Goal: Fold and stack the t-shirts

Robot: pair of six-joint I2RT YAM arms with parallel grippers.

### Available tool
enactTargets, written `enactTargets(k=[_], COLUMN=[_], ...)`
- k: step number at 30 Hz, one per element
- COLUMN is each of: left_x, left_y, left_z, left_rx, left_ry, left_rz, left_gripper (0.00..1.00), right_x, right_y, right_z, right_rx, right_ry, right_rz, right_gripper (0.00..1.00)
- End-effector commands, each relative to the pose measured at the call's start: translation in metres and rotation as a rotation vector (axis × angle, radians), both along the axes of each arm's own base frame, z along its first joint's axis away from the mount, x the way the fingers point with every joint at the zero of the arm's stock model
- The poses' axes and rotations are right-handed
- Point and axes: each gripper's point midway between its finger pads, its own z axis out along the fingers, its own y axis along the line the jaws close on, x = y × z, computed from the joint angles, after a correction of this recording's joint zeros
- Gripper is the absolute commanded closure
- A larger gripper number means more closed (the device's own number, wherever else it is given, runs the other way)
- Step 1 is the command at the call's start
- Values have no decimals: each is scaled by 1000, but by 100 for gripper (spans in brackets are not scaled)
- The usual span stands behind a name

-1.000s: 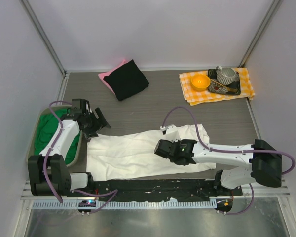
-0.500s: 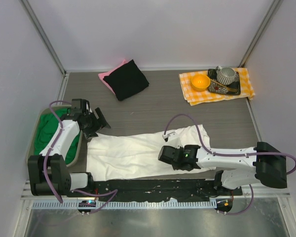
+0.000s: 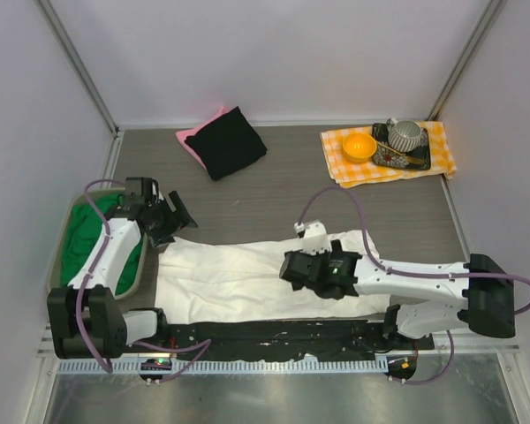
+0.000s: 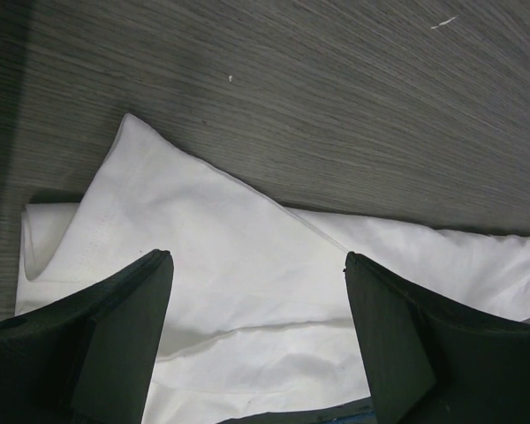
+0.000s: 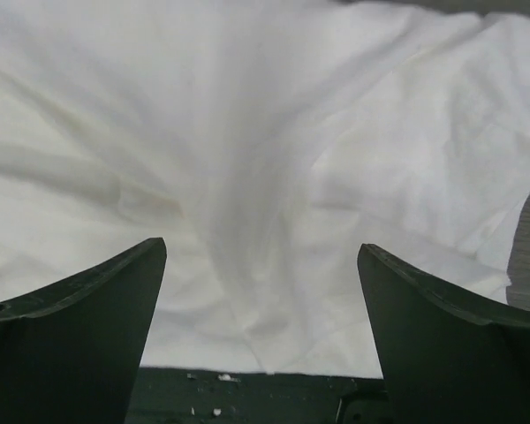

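white t-shirt [image 3: 221,281]: laid out lengthwise, rumpled, near edge of surface [image 3: 274,190]
left claw [image 4: 256,261]: fingers apart, over shirt's left corner, nothing gripped
right claw [image 5: 261,252]: fingers apart, over shirt's middle, nothing gripped
green t-shirt [image 3: 78,247]: in bin [image 3: 145,269], far left
black t-shirt [image 3: 231,141]: folded on pink t-shirt [image 3: 191,140], far side
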Motion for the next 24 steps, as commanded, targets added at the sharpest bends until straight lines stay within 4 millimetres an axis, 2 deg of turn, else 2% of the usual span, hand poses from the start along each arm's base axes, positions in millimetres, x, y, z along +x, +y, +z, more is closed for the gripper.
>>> enactTargets(k=[1,2,7,11,17,24], left_x=[4,3,-3,-8,-13,-13], left_y=[-5,-6,-7,-7,-3,-3], left_z=[25,28,36,41,32,31], left_rx=[-18,-16,-12,-10,5,12], left_ry=[-83,-85,-91,-111,-99,-96], left_rz=[-28,-46,-76,-76,-61,-62], left_gripper=[17,17,17,17,17,17], right_x=[58,71,96,106,113,122], right_y=[-22,-33,-48,-35,-17,-22], right_z=[38,31,10,0,-20,-51], right_rx=[81,98,193,291,339,334], right_ry=[-180,-160,-98,-48,37,88], right_rz=[-244,-312,-430,-438,-433,-475], right_gripper=[3,3,3,3,3,4])
